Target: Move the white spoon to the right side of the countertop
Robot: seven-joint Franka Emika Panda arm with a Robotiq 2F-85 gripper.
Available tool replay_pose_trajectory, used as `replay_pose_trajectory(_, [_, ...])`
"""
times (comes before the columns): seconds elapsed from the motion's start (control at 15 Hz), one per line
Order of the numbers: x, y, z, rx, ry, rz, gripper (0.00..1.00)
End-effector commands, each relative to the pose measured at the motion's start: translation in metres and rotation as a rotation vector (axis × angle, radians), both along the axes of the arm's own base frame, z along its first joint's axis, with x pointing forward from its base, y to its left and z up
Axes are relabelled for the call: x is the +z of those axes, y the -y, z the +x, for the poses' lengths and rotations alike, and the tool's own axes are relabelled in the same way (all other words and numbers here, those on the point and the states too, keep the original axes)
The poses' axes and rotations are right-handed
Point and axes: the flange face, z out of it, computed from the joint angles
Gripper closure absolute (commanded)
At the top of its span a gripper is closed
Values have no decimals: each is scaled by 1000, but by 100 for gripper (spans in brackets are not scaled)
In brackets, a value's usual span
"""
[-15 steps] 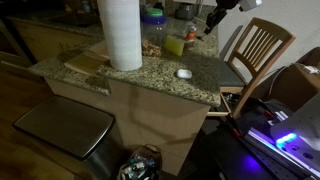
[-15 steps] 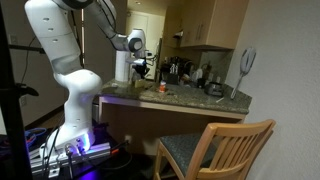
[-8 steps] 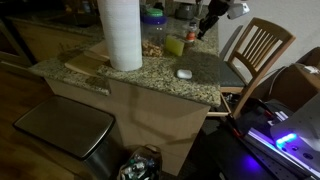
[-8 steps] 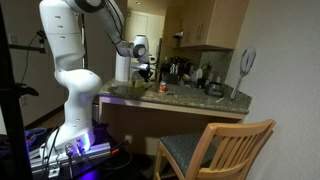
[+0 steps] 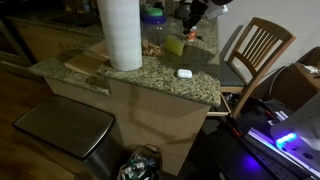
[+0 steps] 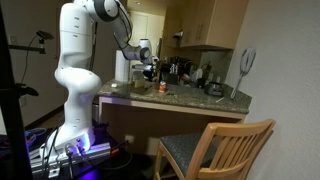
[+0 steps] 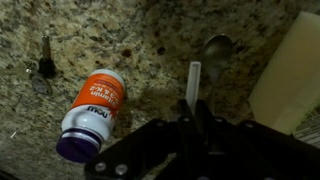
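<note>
— The gripper (image 5: pixel 191 12) had been carried in over the countertop (image 5: pixel 140 78) and was now hung high, near the sponge (image 5: pixel 174 45).
— And the white spoon (image 7: pixel 216 47)?
— It was seen held in the jaws, just beside the sponge.
— So the approach was made, and descent and grasp were judged done.
</note>
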Motion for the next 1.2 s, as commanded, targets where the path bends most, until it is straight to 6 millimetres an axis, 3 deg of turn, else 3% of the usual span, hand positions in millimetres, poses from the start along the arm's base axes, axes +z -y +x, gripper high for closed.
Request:
replay_pose_trajectory(0.0, [-16,12,2,-6,-20,-29,97])
replay_pose_trajectory(0.33, [-49,27,22,-23,-53,-13,97])
replay_pose_trajectory(0.53, [-68,20,30,-6,-54,11,97])
replay_pose_trajectory(0.93, [-70,-3,38,48,-10,45,97])
replay_pose_trajectory(1.07, [-71,-1,39,40,-8,33,97])
replay_pose_trajectory(1.13, [-72,4,40,27,-1,12,64])
